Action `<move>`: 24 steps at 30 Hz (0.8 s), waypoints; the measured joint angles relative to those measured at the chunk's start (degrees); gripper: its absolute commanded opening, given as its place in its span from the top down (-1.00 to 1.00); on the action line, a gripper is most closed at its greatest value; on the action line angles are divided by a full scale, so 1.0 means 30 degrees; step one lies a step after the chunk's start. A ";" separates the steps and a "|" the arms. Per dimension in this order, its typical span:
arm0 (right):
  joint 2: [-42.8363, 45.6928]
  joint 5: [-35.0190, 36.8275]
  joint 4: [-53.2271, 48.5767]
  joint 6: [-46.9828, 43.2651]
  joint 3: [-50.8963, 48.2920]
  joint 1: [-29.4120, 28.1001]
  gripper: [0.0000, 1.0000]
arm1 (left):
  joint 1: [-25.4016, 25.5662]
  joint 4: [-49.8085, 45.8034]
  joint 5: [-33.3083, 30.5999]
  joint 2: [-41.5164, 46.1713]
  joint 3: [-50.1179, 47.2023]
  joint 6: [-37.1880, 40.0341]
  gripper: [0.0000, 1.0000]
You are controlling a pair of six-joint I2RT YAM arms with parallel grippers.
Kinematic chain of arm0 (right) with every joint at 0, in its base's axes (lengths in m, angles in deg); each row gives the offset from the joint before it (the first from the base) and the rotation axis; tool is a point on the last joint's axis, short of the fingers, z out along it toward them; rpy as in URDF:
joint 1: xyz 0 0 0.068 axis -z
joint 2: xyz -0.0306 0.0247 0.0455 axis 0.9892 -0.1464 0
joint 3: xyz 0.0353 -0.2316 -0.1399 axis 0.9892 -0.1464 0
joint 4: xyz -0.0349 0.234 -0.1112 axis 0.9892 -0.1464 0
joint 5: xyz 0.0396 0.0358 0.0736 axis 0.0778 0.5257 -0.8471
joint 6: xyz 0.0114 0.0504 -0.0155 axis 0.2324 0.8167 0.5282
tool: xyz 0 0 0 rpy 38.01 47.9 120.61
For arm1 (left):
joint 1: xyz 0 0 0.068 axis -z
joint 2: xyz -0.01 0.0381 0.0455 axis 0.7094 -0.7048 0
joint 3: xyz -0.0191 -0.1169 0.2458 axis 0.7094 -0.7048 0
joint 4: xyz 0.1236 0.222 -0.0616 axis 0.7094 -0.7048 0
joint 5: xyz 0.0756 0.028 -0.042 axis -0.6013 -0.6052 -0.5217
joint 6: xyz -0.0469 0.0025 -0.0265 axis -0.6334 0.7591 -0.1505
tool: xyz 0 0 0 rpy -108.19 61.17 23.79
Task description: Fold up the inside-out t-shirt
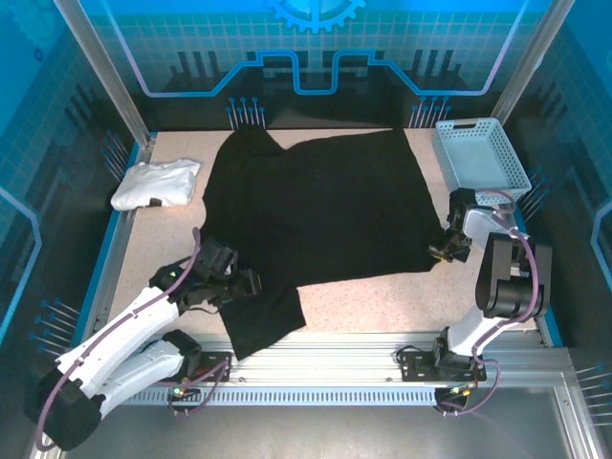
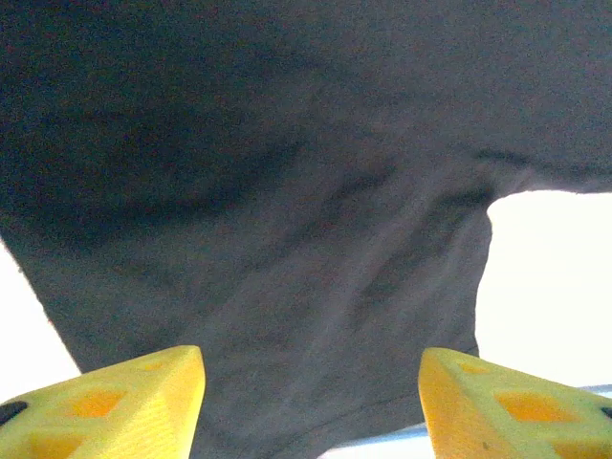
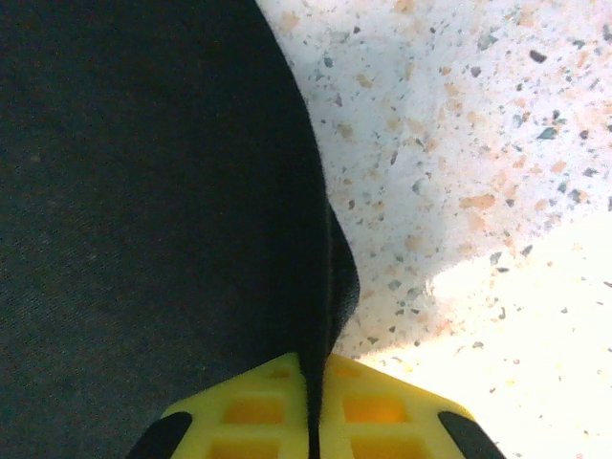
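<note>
At the far left of the speckled table [image 1: 382,301] lies a white folded garment [image 1: 156,184]. The left gripper [image 2: 311,373] hangs with fingers apart over the near-left flap of the inside-out t-shirt [image 1: 316,210], which is spread black across the middle. The right gripper [image 3: 316,363] is clamped on its right edge, near a blue basket [image 1: 481,153].

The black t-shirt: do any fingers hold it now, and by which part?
The right fingers are shut on the t-shirt, pinching its edge at the near right corner. The left fingers stand open over the cloth, holding nothing.
</note>
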 measured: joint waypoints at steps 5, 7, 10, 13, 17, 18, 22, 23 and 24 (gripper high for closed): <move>0.1239 -0.0423 0.0313 -0.0051 -0.0240 -0.0029 0.84 | 0.3395 -0.2579 -0.1617 -0.1406 0.0000 -0.2506 -0.22; 0.1596 -0.0612 0.0379 -0.0168 -0.0299 -0.0036 0.84 | 0.3861 -0.3060 -0.1566 -0.2222 -0.0066 -0.3257 -0.23; 0.2157 -0.0714 0.0488 -0.0299 -0.0481 -0.0036 0.83 | 0.4379 -0.3228 -0.1100 -0.2667 -0.0874 -0.4299 -0.25; 0.2441 -0.0845 0.0605 -0.0364 -0.0517 -0.0036 0.83 | 0.4779 -0.3519 -0.0488 -0.2834 -0.1508 -0.4838 -0.30; 0.2441 -0.1129 0.0765 -0.0379 -0.0517 -0.0036 0.83 | 0.4830 -0.2586 0.0415 -0.4233 -0.1945 -0.5129 -0.26; 0.2441 -0.1166 0.0816 -0.0430 -0.0517 -0.0036 0.83 | 0.4830 -0.2171 0.0641 -0.4488 -0.2171 -0.5151 -0.22; 0.2441 -0.1195 0.0867 -0.0503 -0.0517 -0.0036 0.84 | 0.4830 -0.0816 0.1217 -0.5158 -0.2965 -0.5180 0.00; 0.2441 -0.1195 0.0874 -0.0510 -0.0517 -0.0036 0.84 | 0.4823 -0.0794 0.1202 -0.5268 -0.2980 -0.5158 0.07; 0.2441 -0.1195 0.0874 -0.0510 -0.0517 -0.0036 0.84 | 0.4823 -0.0801 0.1166 -0.5333 -0.2994 -0.5144 0.15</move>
